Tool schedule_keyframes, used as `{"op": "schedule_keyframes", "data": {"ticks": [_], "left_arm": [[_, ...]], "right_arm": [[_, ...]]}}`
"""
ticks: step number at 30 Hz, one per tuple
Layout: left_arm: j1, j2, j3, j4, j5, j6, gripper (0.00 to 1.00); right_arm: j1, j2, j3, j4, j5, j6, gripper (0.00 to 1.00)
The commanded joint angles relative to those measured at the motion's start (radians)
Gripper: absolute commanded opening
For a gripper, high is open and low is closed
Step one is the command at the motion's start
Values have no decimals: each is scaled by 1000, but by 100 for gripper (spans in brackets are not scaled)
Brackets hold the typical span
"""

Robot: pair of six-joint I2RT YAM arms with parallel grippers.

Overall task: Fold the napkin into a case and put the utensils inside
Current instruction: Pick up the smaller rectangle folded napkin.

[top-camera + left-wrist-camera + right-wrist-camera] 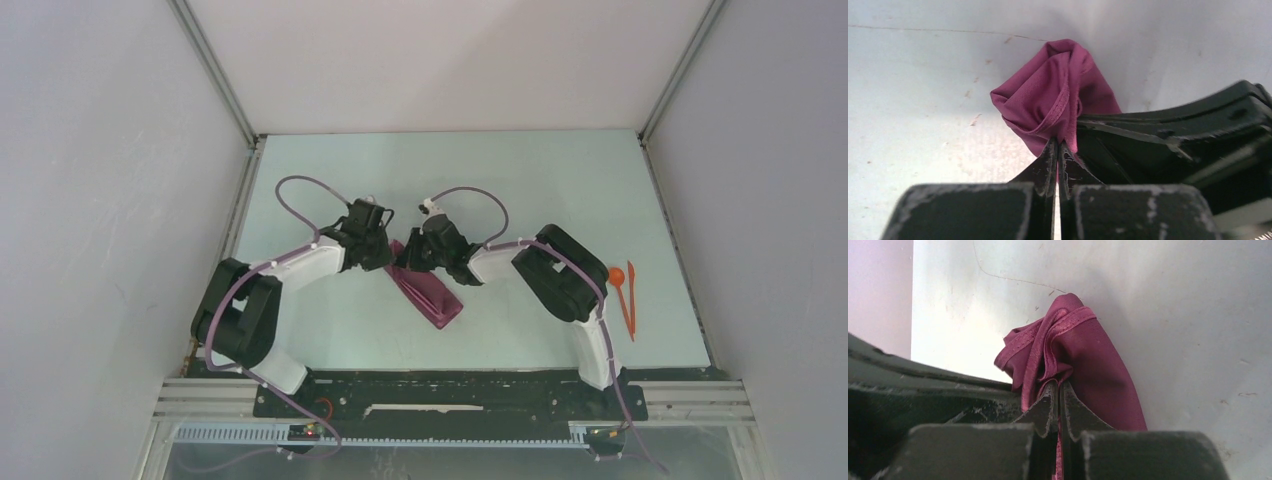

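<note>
Table (330, 335), one napkin (436, 296) clamped tight in left hand (1058, 145) and right hand (1059, 386), two utensils (630, 295)

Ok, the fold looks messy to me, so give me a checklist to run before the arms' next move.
1. Left gripper shut on the napkin: ok.
2. Right gripper shut on the napkin: ok.
3. Napkin lying flat and narrow: not ok, bunched up at the gripped end.
4. Utensils out of the arms' way, near the right edge of the table: ok.
5. Grippers clear of each other: cannot tell, they sit very close.
</note>
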Motion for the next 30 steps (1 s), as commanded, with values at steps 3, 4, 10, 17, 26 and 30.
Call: {"op": "schedule_keyframes", "data": {"ticks": [3, 4, 10, 17, 26, 30], "left_arm": [[65, -37, -51, 37, 33, -29, 0], [70, -40, -57, 44, 38, -33, 0], [79, -51, -74, 60, 66, -45, 0], [91, -50, -71, 52, 68, -36, 0], [94, -66, -88, 52, 64, -26, 0], [95, -69, -98, 56, 66, -26, 0]], "right_arm": [[31, 16, 5, -55, 1, -51, 5], [28, 9, 4, -64, -8, -67, 8], [-3, -7, -9, -22, -104, -97, 23], [-9, -67, -56, 37, -157, -140, 44], [-45, -93, -57, 44, -171, -124, 46], [-59, -82, -55, 75, -179, -86, 46]]}}
